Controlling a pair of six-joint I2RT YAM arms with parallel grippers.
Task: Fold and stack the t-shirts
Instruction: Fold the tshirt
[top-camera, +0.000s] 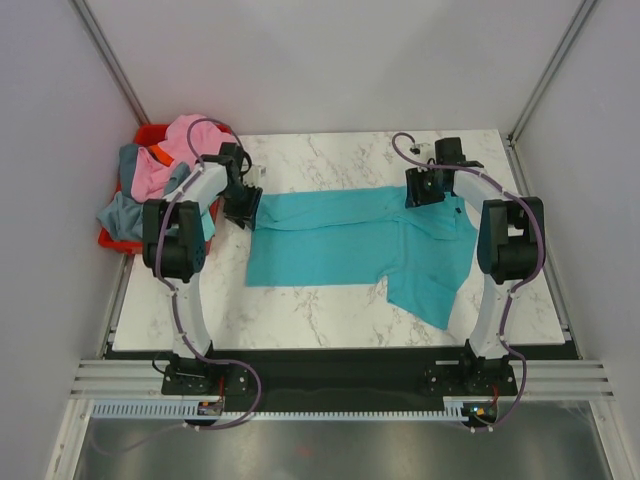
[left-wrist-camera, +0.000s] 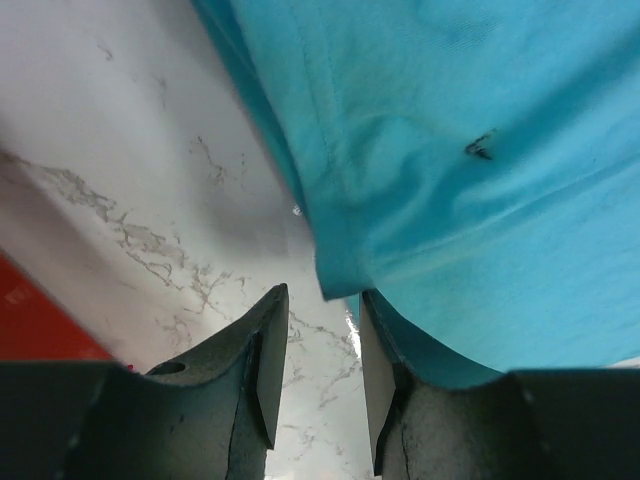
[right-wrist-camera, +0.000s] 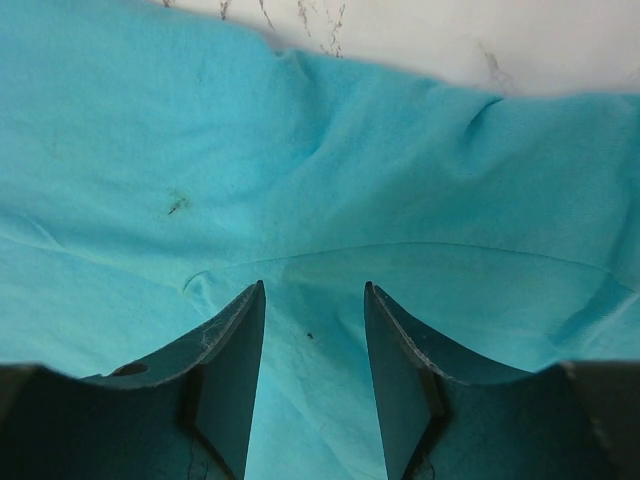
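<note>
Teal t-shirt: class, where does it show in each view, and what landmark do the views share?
Top external: teal t-shirt spread mid-table.
Left wrist: teal t-shirt fills the upper right.
Right wrist: teal t-shirt fills nearly the whole picture.
Shared: marble tabletop.

The red bin (top-camera: 148, 134) is mostly buried under the heaped t-shirts (top-camera: 150, 175), and the teal t-shirt (right-wrist-camera: 320, 150) spills past the right wrist view's edges.
</note>
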